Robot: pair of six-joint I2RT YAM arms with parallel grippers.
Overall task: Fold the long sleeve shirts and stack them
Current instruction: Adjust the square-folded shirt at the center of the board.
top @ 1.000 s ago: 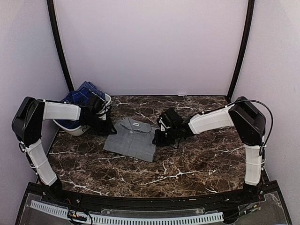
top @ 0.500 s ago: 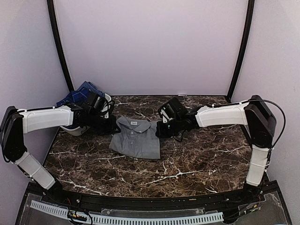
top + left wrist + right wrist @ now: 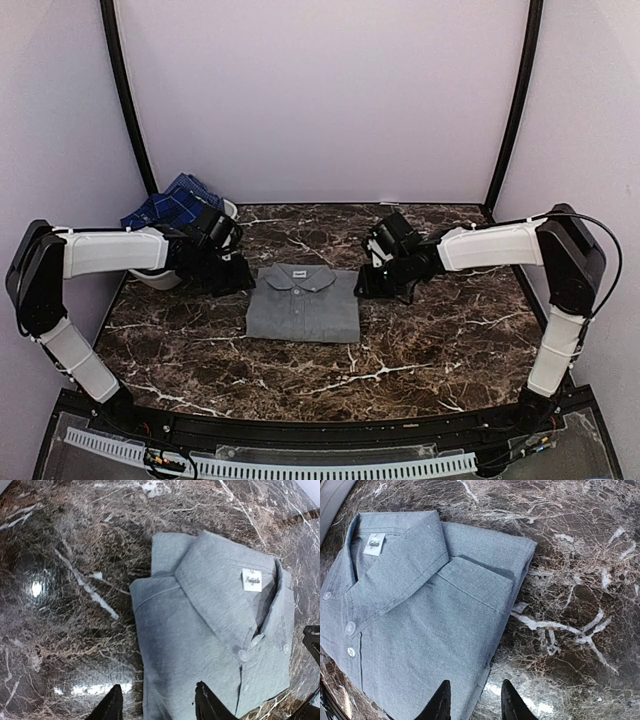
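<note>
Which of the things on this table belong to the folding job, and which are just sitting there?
Job: grey shirt, folded, mid-table; blue plaid shirt, heaped at far left, not yet folded.
Lying about: white basket holding the plaid shirt; marble table.

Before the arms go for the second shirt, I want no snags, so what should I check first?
1. Grey shirt folded flat, collar up: ok.
2. Left gripper open and empty: ok.
3. Right gripper open and empty: ok.
4. Jaws clear of the cloth: cannot tell.
5. Plaid shirt folded: not ok, it lies bunched in the basket.
</note>
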